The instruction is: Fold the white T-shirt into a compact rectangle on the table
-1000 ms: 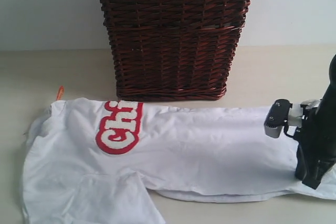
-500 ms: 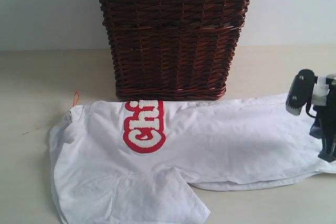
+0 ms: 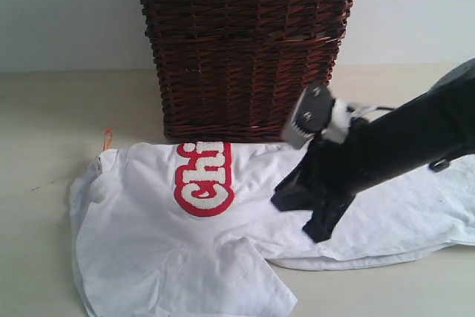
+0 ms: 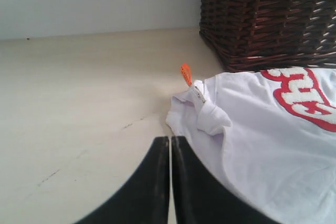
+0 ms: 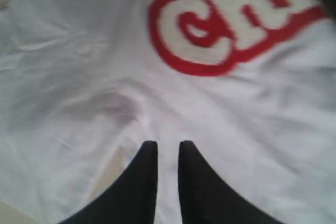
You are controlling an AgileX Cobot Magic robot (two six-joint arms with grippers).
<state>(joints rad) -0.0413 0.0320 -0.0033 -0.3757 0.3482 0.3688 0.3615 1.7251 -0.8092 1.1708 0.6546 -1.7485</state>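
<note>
The white T-shirt (image 3: 148,243) lies spread sideways on the table (image 3: 44,109), neck and orange tag (image 3: 107,137) to the left, red-outlined lettering (image 3: 202,180) facing up. One sleeve is folded over near the front. My right gripper (image 3: 303,217) hovers over the shirt's middle, just right of the lettering. In the right wrist view the right gripper (image 5: 167,144) shows its jaws slightly parted, with nothing between them, above the T-shirt (image 5: 79,51). The left gripper (image 4: 170,138) is shut and empty, well above the table (image 4: 79,87) beside the collar of the T-shirt (image 4: 273,145); it is outside the exterior view.
A tall dark wicker basket (image 3: 245,50) with a lace-trimmed liner stands right behind the shirt, against a pale wall. The basket (image 4: 268,14) sits close to the shirt's back edge. Bare tabletop stretches left of the collar.
The shirt first slid right with the right gripper at its hem. The right arm then swung left to over the shirt's middle and its jaws parted slightly. The left gripper stayed shut.
</note>
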